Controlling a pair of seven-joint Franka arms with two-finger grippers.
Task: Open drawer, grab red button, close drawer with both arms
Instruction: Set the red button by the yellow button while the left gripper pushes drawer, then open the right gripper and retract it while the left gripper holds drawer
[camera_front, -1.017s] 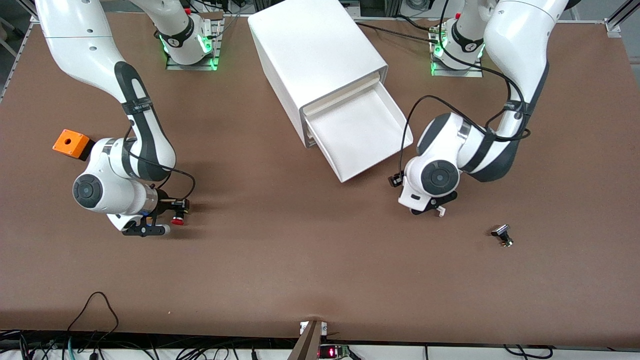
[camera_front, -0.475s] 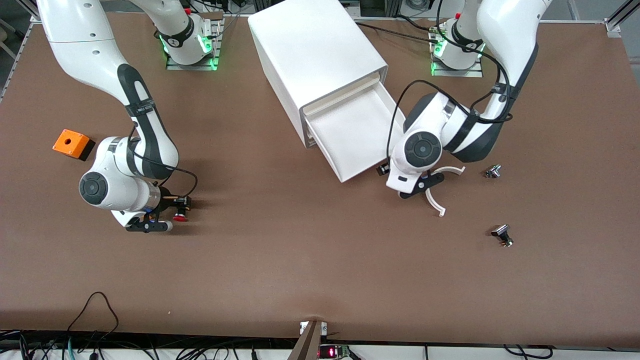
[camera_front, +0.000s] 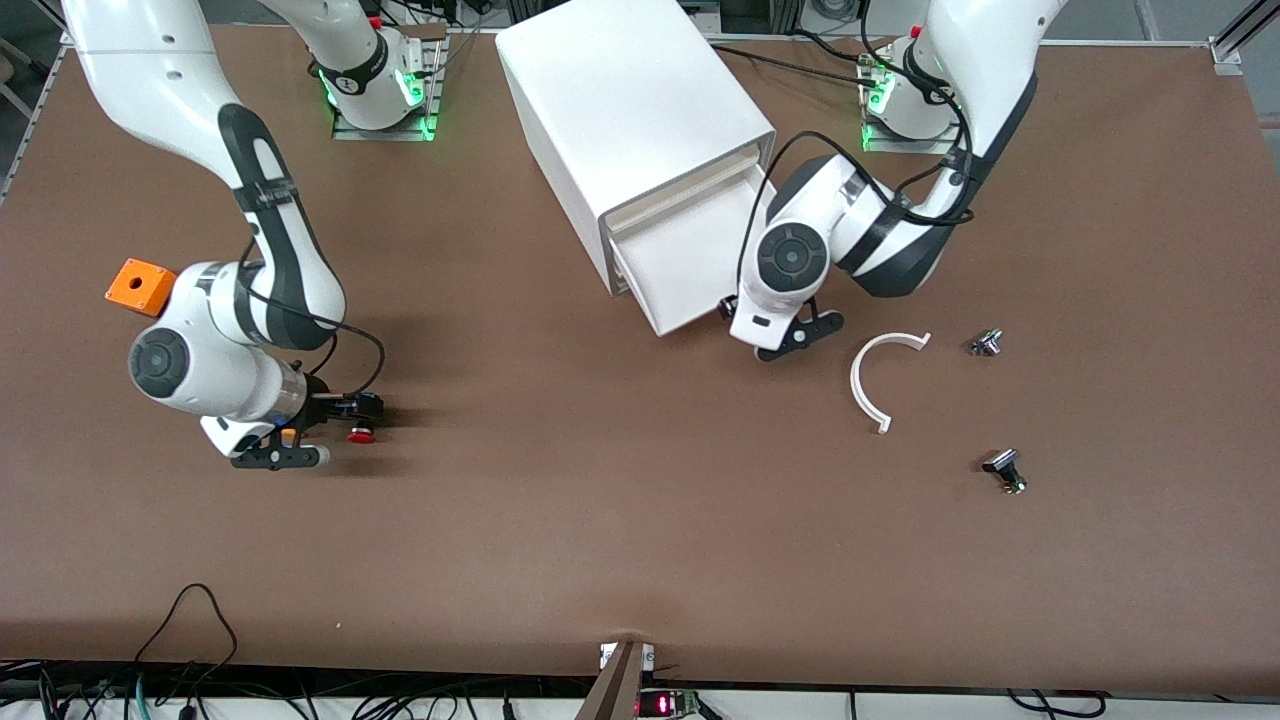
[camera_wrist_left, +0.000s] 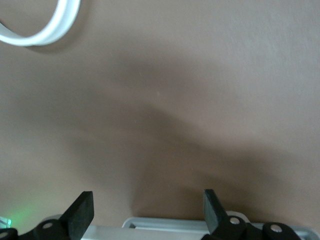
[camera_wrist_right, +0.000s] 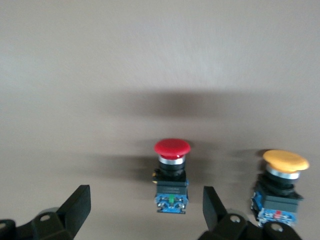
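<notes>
The red-capped button (camera_wrist_right: 172, 172) with its black-and-blue body rests on the table between the fingertips of my open right gripper (camera_wrist_right: 146, 195), and neither finger touches it. In the front view the button (camera_front: 358, 434) and the right gripper (camera_front: 345, 431) are low over the table toward the right arm's end. The drawer (camera_front: 680, 270) sticks partly out of the white cabinet (camera_front: 630, 110). My open, empty left gripper (camera_front: 795, 338) is right at the drawer's front. The drawer's front edge (camera_wrist_left: 190, 223) shows between the left gripper's (camera_wrist_left: 147, 196) fingers.
An orange-yellow-capped button (camera_wrist_right: 282, 182) stands beside the red one, just outside one right finger. An orange box (camera_front: 140, 285) sits by the right arm's elbow. A white curved strip (camera_front: 870, 378) and two small metal parts (camera_front: 986, 343) (camera_front: 1005, 470) lie toward the left arm's end.
The left arm has swung toward the cabinet and the drawer has slid partway in. The white curved strip is uncovered. The right gripper shifted slightly; the red button has stayed put.
</notes>
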